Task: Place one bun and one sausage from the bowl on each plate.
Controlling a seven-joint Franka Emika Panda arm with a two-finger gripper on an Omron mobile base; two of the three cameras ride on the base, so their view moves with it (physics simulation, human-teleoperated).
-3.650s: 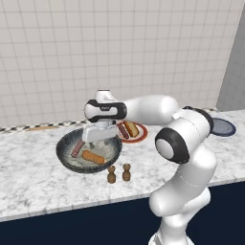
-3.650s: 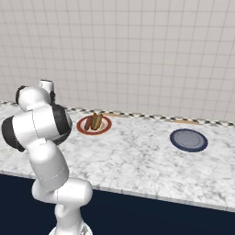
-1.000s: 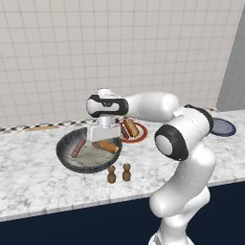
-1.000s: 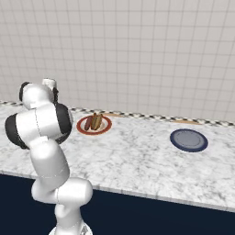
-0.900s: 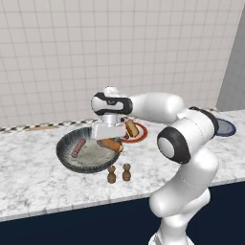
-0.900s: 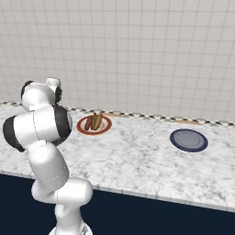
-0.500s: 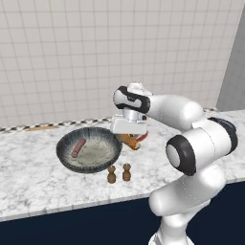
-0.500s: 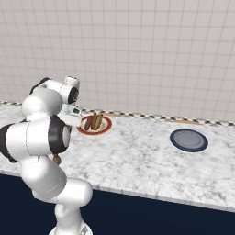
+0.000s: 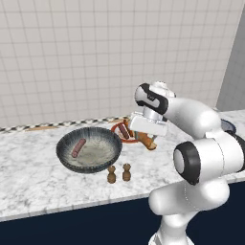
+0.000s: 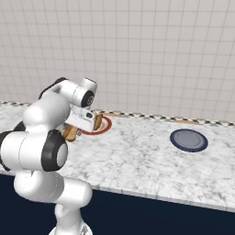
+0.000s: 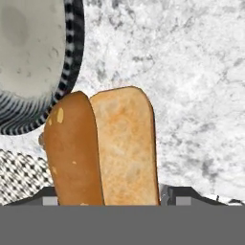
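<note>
My gripper [image 9: 145, 136] is shut on a golden-brown bun [image 9: 150, 143] and holds it above the counter, just right of the bowl [image 9: 64, 155] and in front of the red-rimmed plate [image 9: 115, 127]. In the hand view the bun [image 11: 103, 148] stands between the fingertips [image 11: 178, 196], with the bowl's ribbed wall [image 11: 72, 62] to its upper left. One sausage [image 9: 78, 147] lies in the bowl. On the red-rimmed plate [image 10: 104, 129] lie a sausage [image 9: 124, 130] and another bun [image 10: 97, 120]. The navy plate [image 10: 188, 140] sits far to the right with nothing on it.
Two small brown shakers [image 9: 111, 175] [image 9: 127, 172] stand on the marble counter in front of the bowl. A tiled wall closes off the back. The counter's front edge runs just below the shakers.
The gripper has lifted the bun out of the bowl and carried it right, to beside the red-rimmed plate. One sausage stays in the bowl.
</note>
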